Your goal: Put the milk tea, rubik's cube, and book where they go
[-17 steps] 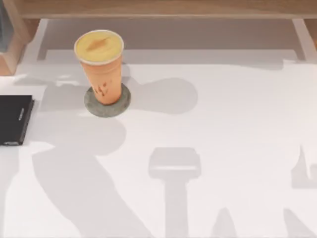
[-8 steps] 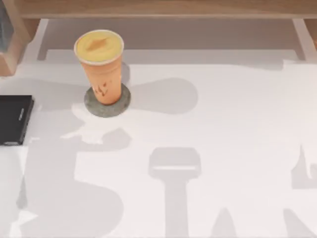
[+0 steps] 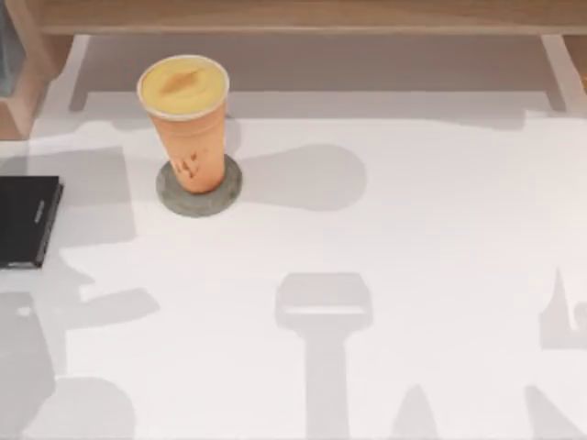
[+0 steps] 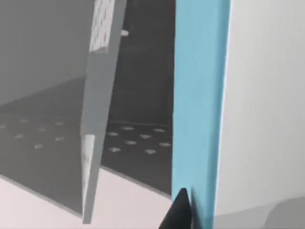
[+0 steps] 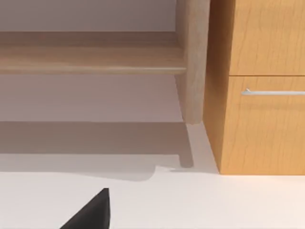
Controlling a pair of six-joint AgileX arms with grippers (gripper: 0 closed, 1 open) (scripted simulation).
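Black and thin, a flat book (image 3: 27, 222) lies at the top view's nine o'clock edge of the white table (image 3: 413, 238), well apart from everything else. Toward eleven o'clock the milk tea (image 3: 186, 119) stands upright on a round grey coaster (image 3: 199, 186), its yellow-orange lid facing up and its shadow stretching toward three o'clock. Along the twelve o'clock edge runs a wooden shelf unit (image 3: 293, 16) with a pale recess beneath it. The left wrist view looks close onto another book (image 4: 199, 105) — a teal-blue cover edge standing upright beside a broad white face, with a grey upright panel (image 4: 97, 119) and a dark interior next to it. One dark fingertip of the left gripper (image 4: 178, 214) shows at that blue edge, seemingly touching it; whether the fingers are clamped on that book or apart I cannot tell. The right wrist view faces the shelf's wooden post (image 5: 193, 62) and an orange-wood drawer front (image 5: 264, 95) with a silver handle — one dark fingertip of the right gripper (image 5: 90, 212) hangs above the bare tabletop, and its spread I cannot tell either.
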